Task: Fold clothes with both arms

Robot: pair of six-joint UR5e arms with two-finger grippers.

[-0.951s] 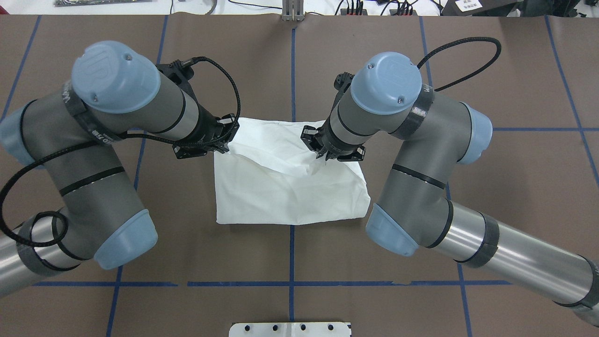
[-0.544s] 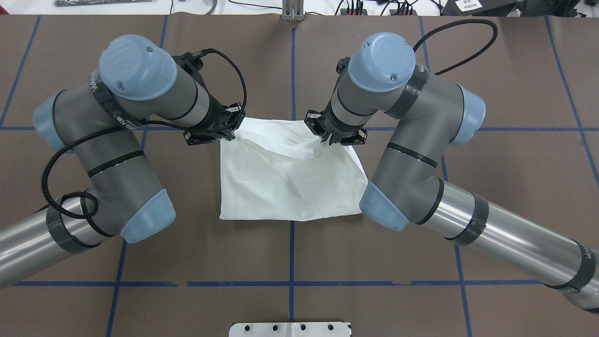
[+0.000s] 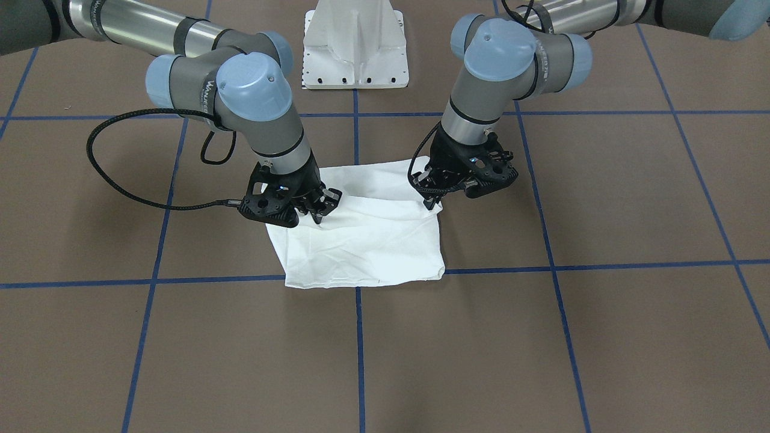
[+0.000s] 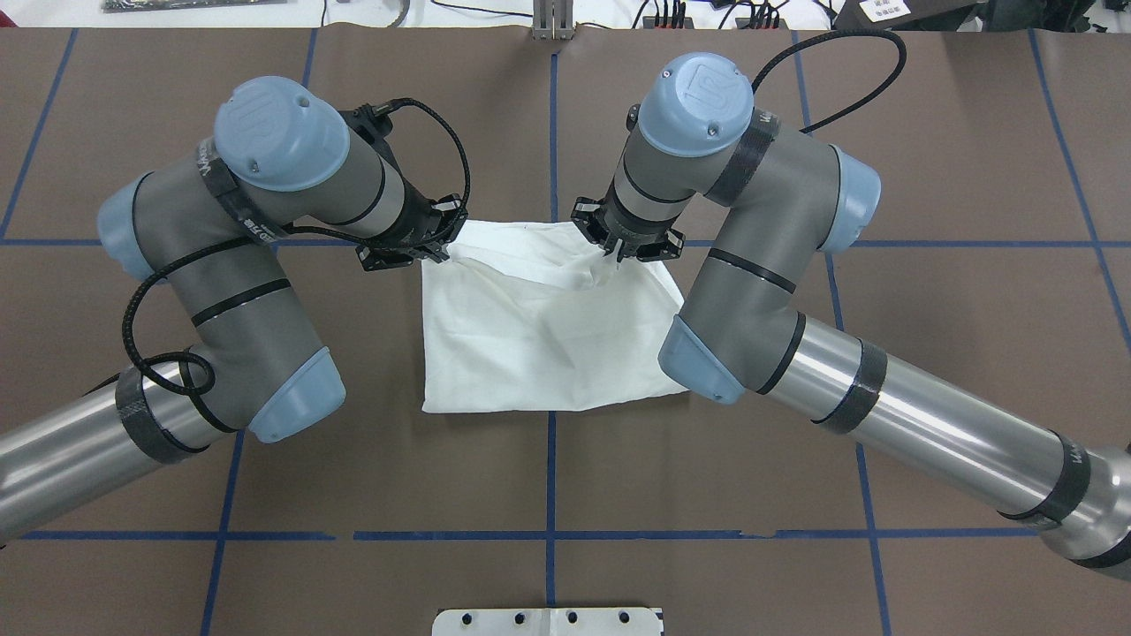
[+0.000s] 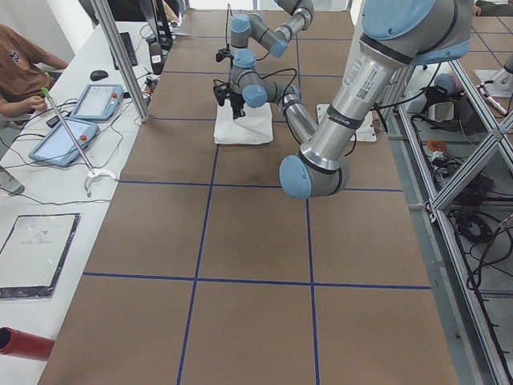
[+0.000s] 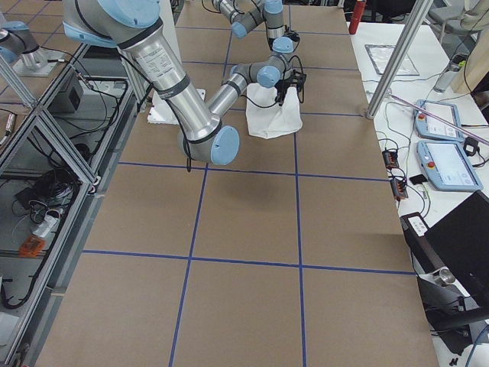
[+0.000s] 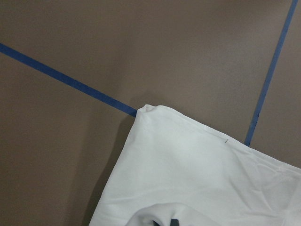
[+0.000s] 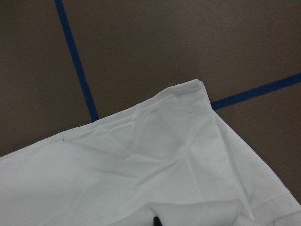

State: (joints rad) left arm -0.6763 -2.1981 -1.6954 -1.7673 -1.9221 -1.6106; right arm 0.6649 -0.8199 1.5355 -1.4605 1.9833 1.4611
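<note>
The clothes (image 4: 539, 344) are one white shirt, folded into a rough rectangle on the brown table, also seen in the front view (image 3: 367, 240). My left gripper (image 4: 439, 256) is at its far left corner, shut on a raised fold of cloth; in the front view it (image 3: 433, 203) is on the right. My right gripper (image 4: 617, 258) is shut on the cloth near the far right corner, with wrinkles radiating from the pinch, and sits left in the front view (image 3: 319, 218). Both wrist views show the clothes (image 7: 188, 165) (image 8: 141, 160) lying below, with a lifted fold at the bottom edge.
The white pedestal base (image 3: 356, 48) (image 4: 548, 621) stands at the robot's side of the table. Blue tape lines (image 4: 550, 459) cross the brown surface. Tablets (image 5: 80, 104) (image 6: 443, 160) and a seated person (image 5: 24, 64) are on the operators' side.
Both grippers have moved away from the robot toward the shirt's far edge, carrying the held fold with them. The shirt's wrinkles have flattened and shifted toward the far edge.
</note>
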